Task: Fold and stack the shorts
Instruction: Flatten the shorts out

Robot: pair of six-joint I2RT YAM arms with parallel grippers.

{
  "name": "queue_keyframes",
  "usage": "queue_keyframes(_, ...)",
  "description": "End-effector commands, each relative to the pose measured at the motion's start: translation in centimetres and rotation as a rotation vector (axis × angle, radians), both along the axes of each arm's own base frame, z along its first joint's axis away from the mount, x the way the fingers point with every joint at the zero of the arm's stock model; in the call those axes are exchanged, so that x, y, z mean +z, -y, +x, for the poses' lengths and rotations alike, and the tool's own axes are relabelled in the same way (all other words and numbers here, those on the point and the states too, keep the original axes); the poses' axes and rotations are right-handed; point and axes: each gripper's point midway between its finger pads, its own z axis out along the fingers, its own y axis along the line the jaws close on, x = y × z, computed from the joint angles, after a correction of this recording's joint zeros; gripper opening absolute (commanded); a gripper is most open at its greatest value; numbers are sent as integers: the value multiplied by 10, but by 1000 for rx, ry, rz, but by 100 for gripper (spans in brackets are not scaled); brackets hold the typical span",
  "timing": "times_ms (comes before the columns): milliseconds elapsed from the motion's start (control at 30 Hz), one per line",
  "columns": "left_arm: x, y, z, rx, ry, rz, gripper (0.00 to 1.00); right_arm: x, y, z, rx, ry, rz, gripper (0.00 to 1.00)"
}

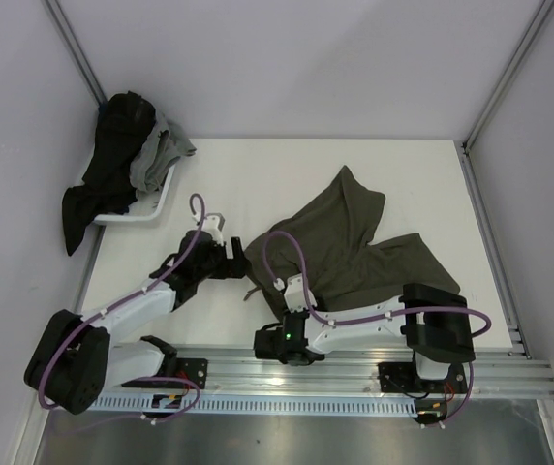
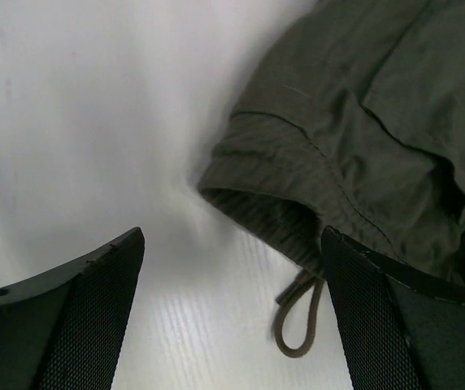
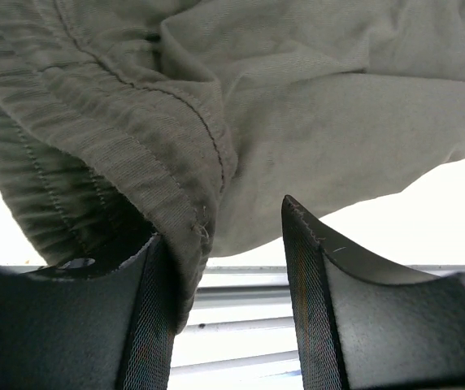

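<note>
Nearest the arm bases, the right gripper (image 3: 220, 223) sits at the near-left edge of the shorts (image 1: 354, 242) with its jaws about half apart. The ribbed waistband (image 3: 94, 162) is draped against one finger and nothing is pinched yet, so it should bite past the seam before lifting. Just left of the shorts, the left gripper (image 2: 232, 236) stands wide and empty, and would best take the waistband corner rather than the loose drawstring (image 2: 297, 321). Farther out the shorts lie rumpled, how their layers overlap cannot be made out, and the clothes pile (image 1: 122, 165) far left of them is too bunched to sort.
</note>
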Motion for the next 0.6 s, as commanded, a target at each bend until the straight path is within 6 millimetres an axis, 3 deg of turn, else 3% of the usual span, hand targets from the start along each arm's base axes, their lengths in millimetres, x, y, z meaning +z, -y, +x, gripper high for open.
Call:
queue_keyframes(0, 28, 16, 20, -77, 151, 65, 90, 9, -2, 8, -14, 50, 68, 51)
queue_keyframes(200, 16, 11, 22, -47, 116, 112, 87, 13, -5, 8, 0, 40, 101, 51)
queue_keyframes(433, -4, 4, 32, 3, 24, 196, 70, 13, -4, 8, 4, 32, 117, 51)
queue_keyframes(567, -4, 3, 31, 12, 23, 198, 70, 13, -3, 9, 3, 27, 135, 50)
